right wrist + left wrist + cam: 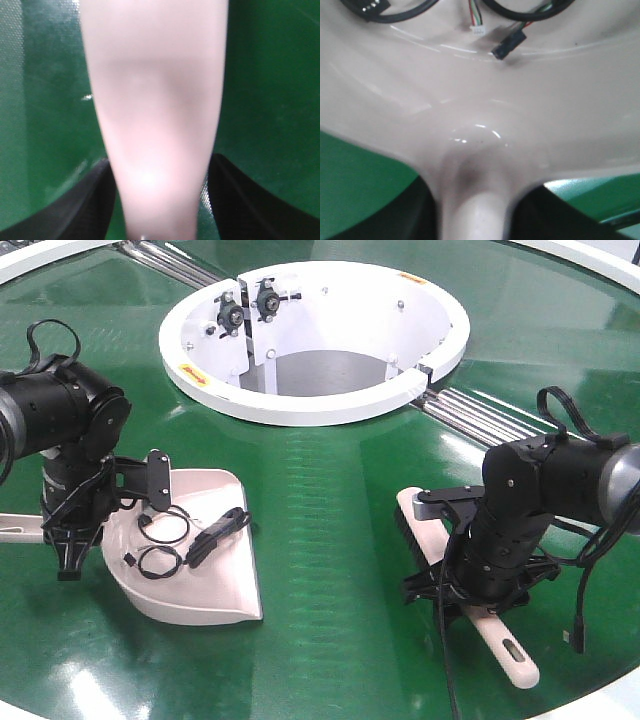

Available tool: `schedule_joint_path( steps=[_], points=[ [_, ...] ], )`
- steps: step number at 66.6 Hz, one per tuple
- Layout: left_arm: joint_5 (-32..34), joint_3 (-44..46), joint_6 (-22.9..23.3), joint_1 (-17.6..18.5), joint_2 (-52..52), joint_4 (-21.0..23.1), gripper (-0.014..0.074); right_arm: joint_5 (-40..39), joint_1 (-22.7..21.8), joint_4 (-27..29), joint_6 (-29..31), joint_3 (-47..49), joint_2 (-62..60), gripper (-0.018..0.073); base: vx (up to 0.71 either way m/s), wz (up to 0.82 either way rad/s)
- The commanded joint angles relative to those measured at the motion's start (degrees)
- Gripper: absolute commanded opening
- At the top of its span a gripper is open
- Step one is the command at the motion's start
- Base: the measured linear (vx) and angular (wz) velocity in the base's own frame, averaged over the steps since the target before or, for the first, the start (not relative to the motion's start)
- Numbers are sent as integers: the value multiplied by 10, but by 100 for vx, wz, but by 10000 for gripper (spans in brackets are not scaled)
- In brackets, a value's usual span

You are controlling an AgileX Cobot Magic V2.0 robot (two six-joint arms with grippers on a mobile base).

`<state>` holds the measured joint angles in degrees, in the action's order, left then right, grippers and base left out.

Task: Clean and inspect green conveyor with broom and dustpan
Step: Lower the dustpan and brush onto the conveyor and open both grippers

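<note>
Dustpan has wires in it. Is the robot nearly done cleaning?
Partly. Black cables already lie in the dustpan. The left gripper grips its handle; the right gripper grips the broom. No loose bits show on the green conveyor, so probably only inspecting is left.

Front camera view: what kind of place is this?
Likely an industrial or lab work cell: a round green conveyor with metal roller strips, a white ring hub, and a dustpan and broom on it.
</note>
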<state>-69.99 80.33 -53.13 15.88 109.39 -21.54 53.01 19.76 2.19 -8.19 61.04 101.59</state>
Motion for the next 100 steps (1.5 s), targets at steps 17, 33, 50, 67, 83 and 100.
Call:
schedule_joint_path(
  steps=[17,33,50,67,83,100],
  points=[
    [-11,15,25,2,-31,20,550,1,-2,-9,6,9,-27,412,0,0],
    [-16,15,25,2,-36,31,594,5,-2,-18,6,9,-32,412,0,0],
    [-16,15,25,2,-63,36,585,-14,-2,-22,5,9,-83,412,0,0],
    [-15,15,26,2,-128,51,585,-8,-2,-35,5,13,-145,412,0,0],
    [-15,15,118,2,-209,65,585,-42,-2,-52,6,13,-231,412,0,0],
    [-14,15,219,2,-244,79,585,-142,-2,-52,6,13,-334,412,0,0]
  ],
)
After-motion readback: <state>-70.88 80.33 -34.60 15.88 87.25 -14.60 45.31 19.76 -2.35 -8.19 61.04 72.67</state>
